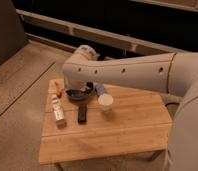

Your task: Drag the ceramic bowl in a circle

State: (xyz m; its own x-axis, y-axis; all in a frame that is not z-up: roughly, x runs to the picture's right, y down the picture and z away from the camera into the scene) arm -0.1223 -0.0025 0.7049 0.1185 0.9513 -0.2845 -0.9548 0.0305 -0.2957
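The ceramic bowl [77, 93] is dark, round and shallow. It sits at the back left of the wooden table [117, 130], partly covered by my white arm [127, 75], which reaches in from the right. The gripper [82, 88] is at the arm's left end, mostly hidden behind the wrist. I cannot tell whether it touches the bowl.
A small white cup [106, 102] stands just right of the bowl. A black bar-shaped object [82, 113] lies in front of the bowl. A white and red packet [57, 107] lies to its left. A blue object [100, 90] lies behind the cup.
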